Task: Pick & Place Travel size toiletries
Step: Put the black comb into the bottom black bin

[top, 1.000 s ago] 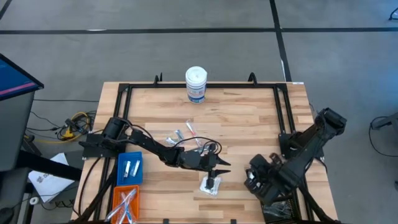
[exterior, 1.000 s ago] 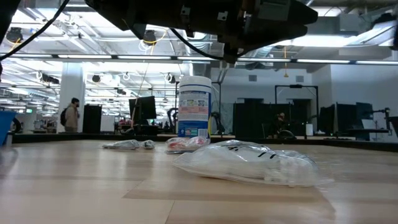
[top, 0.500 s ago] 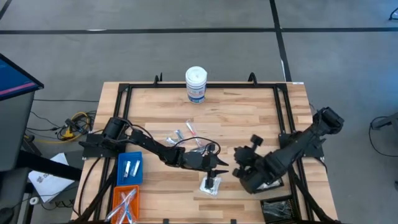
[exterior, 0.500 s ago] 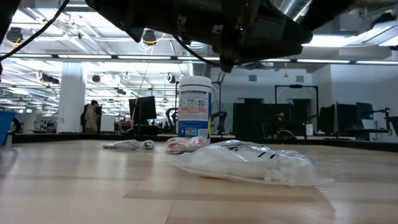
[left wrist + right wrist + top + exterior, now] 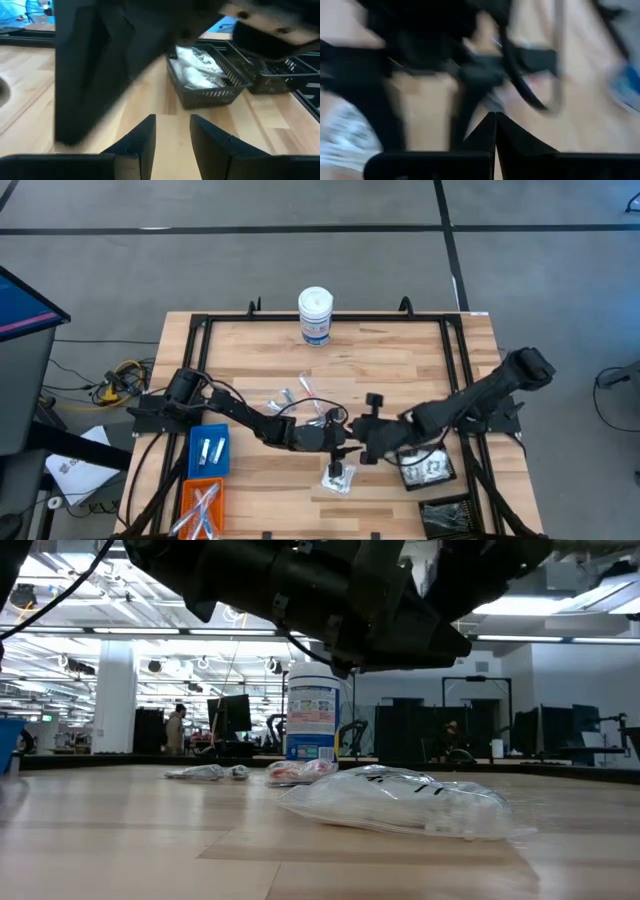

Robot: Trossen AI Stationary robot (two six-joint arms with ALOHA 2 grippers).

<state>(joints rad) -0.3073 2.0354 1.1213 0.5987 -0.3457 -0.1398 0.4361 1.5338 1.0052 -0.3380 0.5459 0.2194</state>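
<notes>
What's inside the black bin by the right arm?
The black bin holds clear packets with white contents, seen in the high and left wrist views. The right arm crosses its upper edge, so that part and anything beneath the packets is hidden.

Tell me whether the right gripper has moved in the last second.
Yes. In the high view the right gripper has swung from over the black bin toward the middle, now close beside the left gripper, above the clear packet.

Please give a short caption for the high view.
Both hands, left and right, meet above a clear packet.
</notes>
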